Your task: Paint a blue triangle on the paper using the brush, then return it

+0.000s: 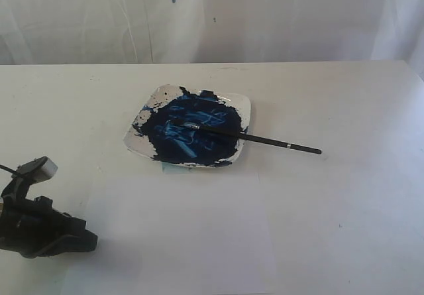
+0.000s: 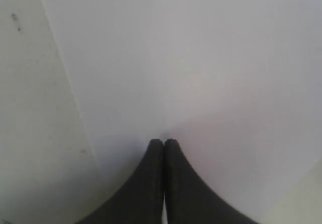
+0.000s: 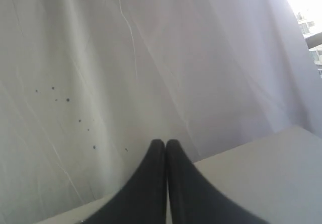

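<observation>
Seeing left arm low at far left over table. Reading left gripper as closed, tips pressed together, nothing between, above paper near its edge. Paper flat, plain white, just in front of plate. Spotting brush lying across plate, tip in blue paint, handle sticking out past right rim. Reading right gripper as likewise closed and empty, pointed at white curtain past table edge

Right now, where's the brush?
Exterior view, mid-table: the brush lies across the white square plate, tip in the blue paint, handle sticking out past the plate's right edge over the table.
</observation>
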Controlling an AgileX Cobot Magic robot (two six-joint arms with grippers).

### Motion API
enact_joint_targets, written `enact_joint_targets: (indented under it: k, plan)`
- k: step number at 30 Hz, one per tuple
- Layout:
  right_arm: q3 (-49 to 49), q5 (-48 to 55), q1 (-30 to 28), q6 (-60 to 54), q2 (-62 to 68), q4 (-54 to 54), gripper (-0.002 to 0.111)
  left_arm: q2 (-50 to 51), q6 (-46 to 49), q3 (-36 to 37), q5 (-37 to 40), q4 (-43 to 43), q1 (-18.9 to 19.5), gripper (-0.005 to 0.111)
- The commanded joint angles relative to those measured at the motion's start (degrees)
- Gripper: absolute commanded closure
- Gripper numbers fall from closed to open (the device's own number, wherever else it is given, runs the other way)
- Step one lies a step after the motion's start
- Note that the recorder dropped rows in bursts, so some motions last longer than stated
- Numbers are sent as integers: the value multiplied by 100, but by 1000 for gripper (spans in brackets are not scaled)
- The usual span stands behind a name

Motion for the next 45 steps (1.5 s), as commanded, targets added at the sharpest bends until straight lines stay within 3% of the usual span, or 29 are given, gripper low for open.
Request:
enact_joint_targets:
  k: [1,3,6,10,12,15,19,26,28,30,35,37,45]
  plan:
    - [-372,-46,-11,508,172,-345,108,-65,39,31,116,40,-24,107]
    - [-651,-46,2,781,584,-962,108,-65,39,31,116,40,-24,107]
    - [-1215,-355,172,2157,1644,-2515,108,-65,39,31,116,40,-24,107]
    - [-1881,-1647,416,4219,3520,-4665,108,-65,39,31,116,40,-24,107]
    - [-2120,-2411,455,4854,4501,-5097,108,-65,39,31,116,40,-24,107]
    - [-2358,-3301,455,4946,6048,-4922,108,-65,39,31,116,40,-24,107]
    - [-2548,-3573,455,4934,7638,-4358,108,-65,39,31,116,40,-24,107]
    - [-2559,-5188,455,4872,9625,-3478,106,-65,39,31,116,40,-24,107]
    - [-2559,-5606,455,4643,9987,-3288,99,-65,39,31,116,40,-24,107]
    - [-2559,-5854,455,4626,10268,-3217,84,-65,39,31,116,40,-24,107]
    - [-2559,-5867,455,4626,10682,-2957,28,-65,39,31,116,40,-24,107]
    - [-2559,-5842,455,4638,10714,-2825,15,-65,39,31,116,40,-24,107]
    - [-2725,-5368,455,4627,10714,-2343,18,-65,50,31,116,40,-24,107]
